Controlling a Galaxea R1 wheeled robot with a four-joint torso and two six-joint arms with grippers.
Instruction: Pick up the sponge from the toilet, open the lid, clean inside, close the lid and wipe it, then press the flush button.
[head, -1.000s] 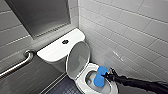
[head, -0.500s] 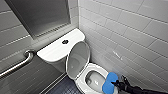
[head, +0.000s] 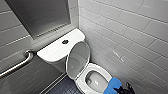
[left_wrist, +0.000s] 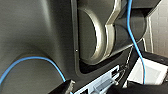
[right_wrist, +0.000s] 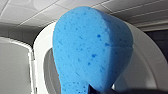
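Note:
The white toilet (head: 101, 69) stands against the tiled wall with its lid (head: 78, 60) raised and leaning back on the tank (head: 53, 51). The dark flush button (head: 65, 41) sits in the middle of the tank top. My right gripper (head: 122, 89) is shut on the blue sponge (head: 113, 85), which hangs over the bowl's near right rim, just outside the opening. In the right wrist view the sponge (right_wrist: 90, 47) looms large in front of the white seat rim (right_wrist: 146, 57).
A steel grab bar (head: 17, 65) runs along the left wall below a grey panel (head: 40, 15). White tiles (head: 125, 30) close the right side right next to the toilet. Dark floor (head: 62, 88) lies left of the bowl.
My right gripper has drawn the sponge from over the bowl's opening back toward the near right rim. The lid and toilet have not moved.

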